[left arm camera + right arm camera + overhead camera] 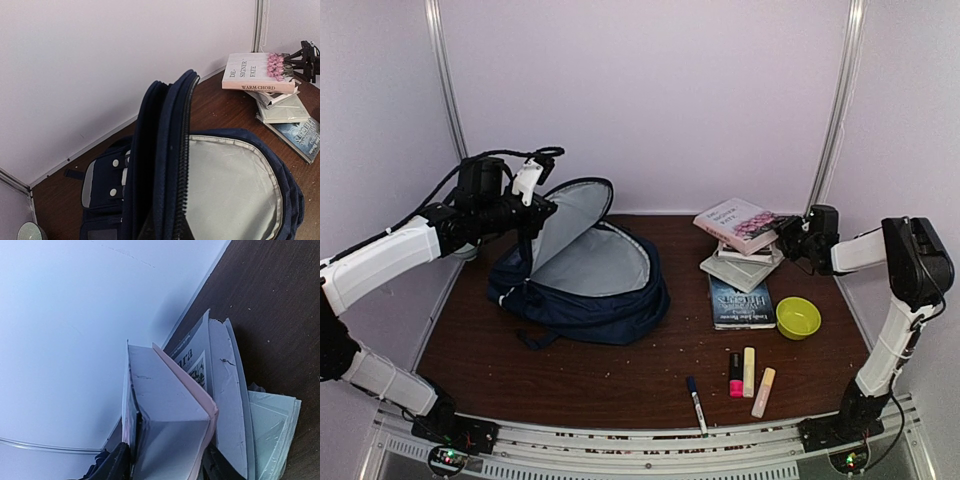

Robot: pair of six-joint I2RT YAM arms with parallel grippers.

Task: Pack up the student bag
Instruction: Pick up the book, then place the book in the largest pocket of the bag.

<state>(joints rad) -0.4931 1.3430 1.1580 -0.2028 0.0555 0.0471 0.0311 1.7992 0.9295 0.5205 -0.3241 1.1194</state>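
The student bag (pixel 585 280) lies open toward the left rear of the surface (pixel 570 385), grey lining showing. The left hand (pixel 533 212) is pressed together on the bag's raised flap edge, holding it upright. Near the right rear, the right hand (pixel 788 238) pinches the pink book (pixel 738 222) topping a stack (pixel 745 265), fingers (pixel 117 465) against both covers.

Pale lilac walls (pixel 650 90) close in the back and both sides, evenly lit. 2 metal posts (pixel 444 90) run up the rear corners. The desk (pixel 620 385) is dark brown wood, with a metal rail (pixel 640 448) along its near edge.
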